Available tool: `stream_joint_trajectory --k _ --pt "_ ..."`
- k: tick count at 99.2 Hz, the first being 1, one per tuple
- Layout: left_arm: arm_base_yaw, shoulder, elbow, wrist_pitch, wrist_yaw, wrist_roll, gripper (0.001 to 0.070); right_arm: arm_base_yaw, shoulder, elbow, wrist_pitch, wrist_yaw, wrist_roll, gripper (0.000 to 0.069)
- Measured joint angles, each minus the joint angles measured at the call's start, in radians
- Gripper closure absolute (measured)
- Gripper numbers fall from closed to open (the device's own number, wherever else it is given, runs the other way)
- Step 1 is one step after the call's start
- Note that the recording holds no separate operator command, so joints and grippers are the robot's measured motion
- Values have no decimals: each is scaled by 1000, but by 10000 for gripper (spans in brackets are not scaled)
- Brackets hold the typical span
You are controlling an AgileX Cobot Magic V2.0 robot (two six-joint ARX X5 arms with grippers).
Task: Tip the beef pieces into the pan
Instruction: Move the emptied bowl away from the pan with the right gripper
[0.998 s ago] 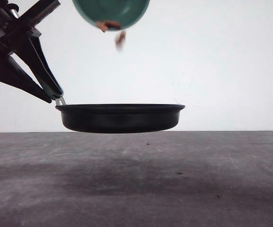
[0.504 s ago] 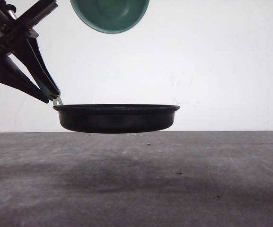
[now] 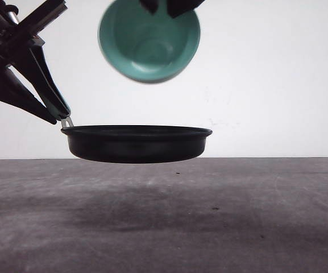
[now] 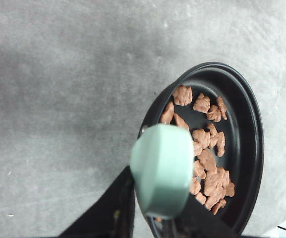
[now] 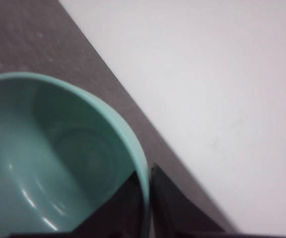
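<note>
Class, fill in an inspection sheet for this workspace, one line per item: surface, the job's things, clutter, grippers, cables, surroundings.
Surface: grey, scuffed tabletop with a few dark specks.
Job's things: black pan held in the air above the table by its mint-green handle; beef pieces lie inside the pan; teal bowl is tipped above the pan, its inside bare.
Clutter: nothing seen.
Grippers: left gripper shut on the pan's handle; right gripper clamped on the bowl's rim.
Cables: a thin dark line at the edge of the left wrist view, too small to identify.
Surroundings: plain white wall behind the table.
</note>
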Motion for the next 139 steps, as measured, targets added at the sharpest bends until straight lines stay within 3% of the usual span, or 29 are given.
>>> stream_joint_trajectory --k 12,24,40,49,61,85,139 --pt "0 0 0 0 0 10 669 -46 -63 53 -141 -53 181 678" --pt "0 0 0 0 0 13 669 -182 -117 174 -350 -138 354 678" --pt "0 0 0 0 0 16 669 -497 -139 262 -696 -412 594 678" --pt "0 0 0 1 0 21 669 -701 -105 233 -881 -570 663 678" --pt "0 0 0 3 0 32 669 -916 -57 171 -990 -635 670 678" --pt "0 0 0 25 0 36 669 -1183 -63 43 -926 -745 652 678" --pt "0 0 0 73 -5 36 670 -1249 -40 -71 -912 -757 592 678"
